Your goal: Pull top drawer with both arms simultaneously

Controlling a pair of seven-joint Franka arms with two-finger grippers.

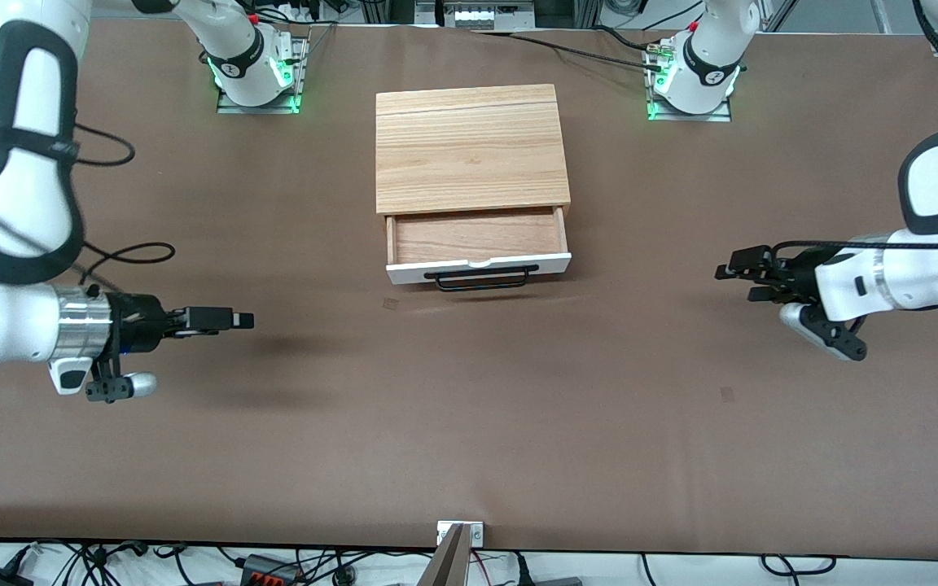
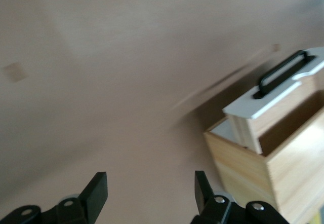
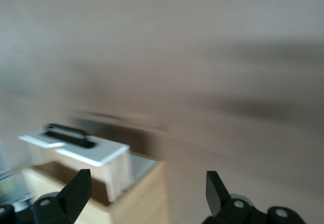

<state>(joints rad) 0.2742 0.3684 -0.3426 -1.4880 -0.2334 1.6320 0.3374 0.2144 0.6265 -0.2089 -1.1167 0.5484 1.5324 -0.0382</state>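
Observation:
The top drawer point(image 1: 477, 267) stands pulled partly out of the light-wood cabinet point(image 1: 469, 146), showing its light wood inside. Its white front panel carries a black bar handle point(image 1: 481, 279). My right gripper point(image 1: 243, 320) is open and empty, over the table toward the right arm's end, well apart from the drawer. My left gripper point(image 1: 728, 275) is open and empty, over the table toward the left arm's end, also well apart. The left wrist view shows the drawer point(image 2: 273, 100) and handle point(image 2: 281, 72) off from my open gripper point(image 2: 150, 188). The right wrist view shows the drawer point(image 3: 86, 150) past my open gripper point(image 3: 148, 191).
The brown table point(image 1: 469, 423) bears two small square marks point(image 1: 390, 303) point(image 1: 727, 394). The arm bases point(image 1: 257, 77) point(image 1: 693, 81) stand at the edge farthest from the front camera. A camera bracket point(image 1: 459, 533) and cables sit at the nearest edge.

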